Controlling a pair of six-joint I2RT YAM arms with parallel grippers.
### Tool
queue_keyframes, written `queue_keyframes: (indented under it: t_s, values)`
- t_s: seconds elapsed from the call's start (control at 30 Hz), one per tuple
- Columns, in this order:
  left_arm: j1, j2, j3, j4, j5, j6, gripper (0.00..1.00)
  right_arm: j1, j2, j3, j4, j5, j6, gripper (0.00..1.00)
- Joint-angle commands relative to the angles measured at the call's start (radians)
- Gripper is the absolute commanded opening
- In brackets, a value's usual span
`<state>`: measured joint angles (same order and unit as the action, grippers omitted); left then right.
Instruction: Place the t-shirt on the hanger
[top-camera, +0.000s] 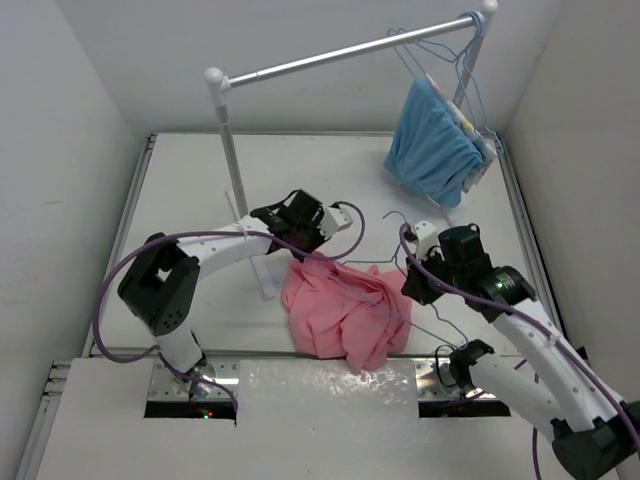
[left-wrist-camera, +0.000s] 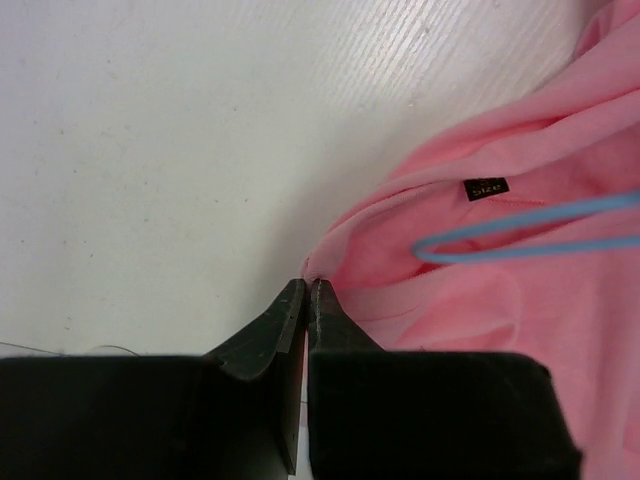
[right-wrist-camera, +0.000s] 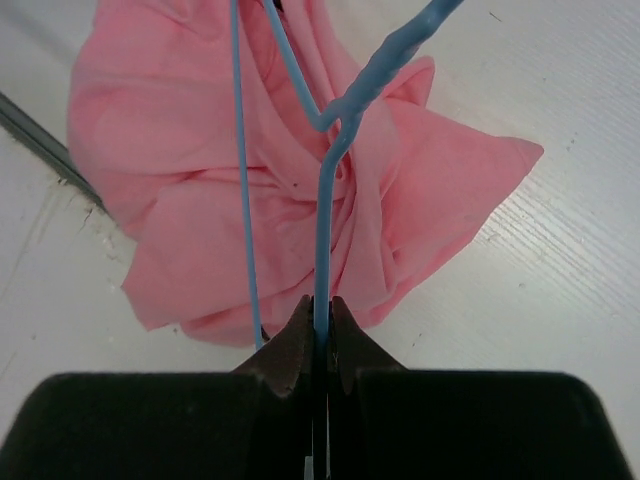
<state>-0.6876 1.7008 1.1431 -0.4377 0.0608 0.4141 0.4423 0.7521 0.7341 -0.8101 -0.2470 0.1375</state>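
Black left gripper (left-wrist-camera: 305, 290) closed to a hairline, pinching the edge of the pink t-shirt (left-wrist-camera: 520, 330) right at the fingertips, beside the neck opening. Just beyond the pinch, a small dark label (left-wrist-camera: 487, 187) sewn inside the collar, and a rounded end of the light-blue wire hanger (left-wrist-camera: 530, 235) lying across the cloth below that label; whether inside the neck or on top of it, hard to tell. White table (left-wrist-camera: 150, 150) under and to the left of the cloth. Right gripper (right-wrist-camera: 322, 312) likewise clamped tight, fingers closed on one shoulder wire of the hanger, below its twisted neck, the wire running straight up out of the tips to a bend, then slanting away toward the upper right. A second thin blue wire of the same hanger alongside to the left, crossing over the shirt. Seen from above: shirt bunched in a crumpled heap on the table between the two arms, near the front edge, with the left gripper at its upper left corner and the right gripper just off its right side. Farther back, a silver rail (top-camera: 350, 50) on a white post (top-camera: 228, 140), carrying a blue garment (top-camera: 432, 145) and a few spare hangers (top-camera: 445, 50) at its right end, well apart from the pink heap.
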Motion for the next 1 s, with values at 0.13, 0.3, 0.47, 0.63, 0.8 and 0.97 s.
queue_keyframes:
  t_s: [0.13, 0.3, 0.47, 0.63, 0.8, 0.97]
  values:
    - [0.005, -0.082, 0.001, 0.021, 0.079, 0.029, 0.0, 0.033, 0.085, -0.047, 0.258, 0.014, 0.021, 0.0]
    - [0.005, -0.084, 0.004, 0.025, 0.111, 0.038, 0.0, 0.062, 0.125, -0.097, 0.344, -0.027, 0.016, 0.0]
    - [0.005, -0.127, 0.035, 0.019, 0.097, 0.054, 0.0, 0.145, 0.121, -0.133, 0.405, -0.116, 0.001, 0.0]
    - [0.003, -0.242, 0.06, -0.078, 0.261, 0.11, 0.0, 0.174, 0.012, -0.202, 0.529, -0.107, 0.016, 0.0]
    - [-0.009, -0.363, 0.017, -0.076, 0.419, 0.215, 0.0, 0.179, -0.039, -0.256, 0.675, -0.17, 0.02, 0.0]
    - [-0.039, -0.392, 0.087, -0.209, 0.602, 0.311, 0.0, 0.182, -0.057, -0.307, 0.765, -0.146, 0.057, 0.0]
